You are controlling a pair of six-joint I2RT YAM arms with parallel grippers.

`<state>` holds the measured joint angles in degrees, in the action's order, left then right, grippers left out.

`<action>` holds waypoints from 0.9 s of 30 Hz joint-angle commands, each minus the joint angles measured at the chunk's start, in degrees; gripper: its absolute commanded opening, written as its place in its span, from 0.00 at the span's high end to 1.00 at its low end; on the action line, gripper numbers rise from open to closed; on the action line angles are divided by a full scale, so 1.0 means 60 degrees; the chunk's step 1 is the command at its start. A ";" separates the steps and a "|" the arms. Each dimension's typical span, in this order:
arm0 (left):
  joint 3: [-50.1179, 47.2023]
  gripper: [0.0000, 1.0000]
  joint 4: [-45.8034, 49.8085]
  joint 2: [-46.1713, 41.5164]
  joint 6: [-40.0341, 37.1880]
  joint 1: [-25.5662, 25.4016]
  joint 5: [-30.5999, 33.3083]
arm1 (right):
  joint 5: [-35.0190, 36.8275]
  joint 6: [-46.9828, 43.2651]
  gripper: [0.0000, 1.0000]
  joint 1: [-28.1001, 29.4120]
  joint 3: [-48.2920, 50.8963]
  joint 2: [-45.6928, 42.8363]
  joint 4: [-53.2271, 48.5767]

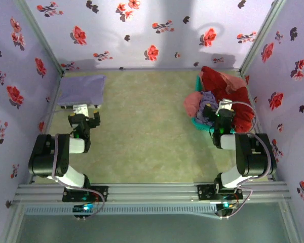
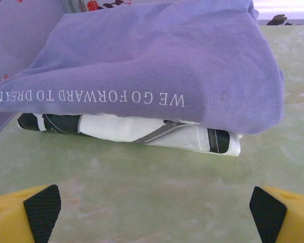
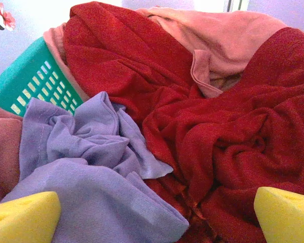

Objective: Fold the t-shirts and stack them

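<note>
A folded lavender t-shirt (image 1: 82, 89) with white lettering (image 2: 157, 66) lies at the back left on top of a folded white-and-black shirt (image 2: 142, 132). My left gripper (image 1: 84, 119) (image 2: 154, 212) hovers just in front of this stack, open, with bare table between its fingers. At the right, a teal basket (image 1: 196, 123) (image 3: 25, 81) holds crumpled t-shirts: red (image 1: 224, 83) (image 3: 233, 136), pink (image 3: 228, 40) and lavender (image 1: 207, 99) (image 3: 86, 167). My right gripper (image 1: 218, 114) (image 3: 156, 215) stands open just above that heap, over the lavender and red cloth, gripping nothing.
Floral-papered walls (image 1: 152, 30) enclose the table on three sides. The stack sits close to the left wall (image 1: 20, 91) and the basket close to the right wall. Open green tabletop (image 1: 147, 131) spans the middle between the two arms.
</note>
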<state>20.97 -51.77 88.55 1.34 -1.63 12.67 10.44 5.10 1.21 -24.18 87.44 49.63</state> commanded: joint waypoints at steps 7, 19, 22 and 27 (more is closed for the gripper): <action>0.0167 0.01 -0.0088 -0.0008 -0.0143 -0.0036 -0.0016 | -0.0004 0.0058 0.01 -0.0041 0.0153 0.0156 -0.0458; 0.0192 0.01 -0.0015 -0.0022 -0.0017 0.0066 -0.0062 | 0.0002 0.0058 0.01 -0.0041 0.0162 0.0141 -0.0438; 0.0249 0.01 0.0144 -0.0167 -0.0022 0.0040 0.0085 | 0.0022 0.0036 0.01 -0.0030 0.0024 -0.0143 -0.0883; 0.0700 0.01 0.1931 -0.1497 0.0007 -0.0173 0.0966 | 0.0474 0.0284 0.01 0.0003 -0.0604 -0.1689 -0.3627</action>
<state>22.15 -45.76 84.71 1.37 -1.89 14.52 10.68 5.19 1.23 -25.87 82.35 38.94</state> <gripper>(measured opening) 0.989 0.993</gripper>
